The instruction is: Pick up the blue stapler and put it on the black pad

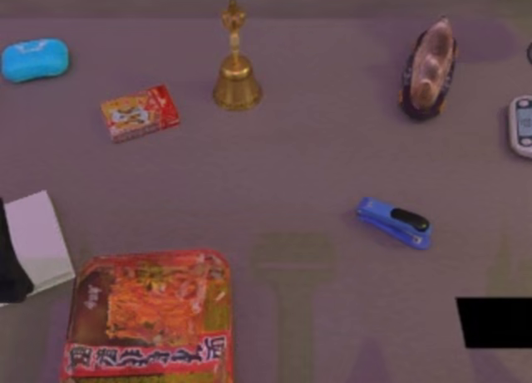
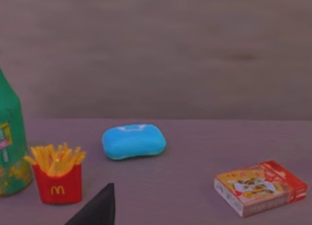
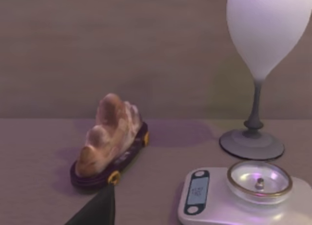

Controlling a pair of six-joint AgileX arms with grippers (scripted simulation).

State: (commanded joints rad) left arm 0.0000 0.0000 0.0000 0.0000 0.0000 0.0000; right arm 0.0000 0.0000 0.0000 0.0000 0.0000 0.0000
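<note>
The table (image 1: 316,150) is seen from above as a dull purple-grey surface carrying scattered items. The largest of them, an instant noodle tray (image 1: 148,316) with a red and orange printed lid, is set at the near left edge. The black gripper of the left arm (image 1: 33,246) is seen at the left edge, just beside that tray; the right arm is not shown in the top view. Whether either gripper is spread or closed cannot be told, since only a dark tip is caught in each wrist view.

The black pad (image 1: 495,321) is laid flat at the near right corner, with nothing on it. A rock-shaped ornament on a dark base (image 1: 428,69) is placed at the far right, and a white kitchen scale (image 1: 522,125) is cut by the right edge; in the right wrist view a white lamp on a stem (image 3: 265,49) is seen behind that scale. A brass bell (image 1: 237,61) is stood upright at the far middle.

The blue stapler (image 1: 395,223) is lying on the table right of centre, its black top piece up, well apart from the pad and left of it. A box of playing cards (image 1: 140,112) and a light-blue soap (image 1: 34,59) are found at the far left
</note>
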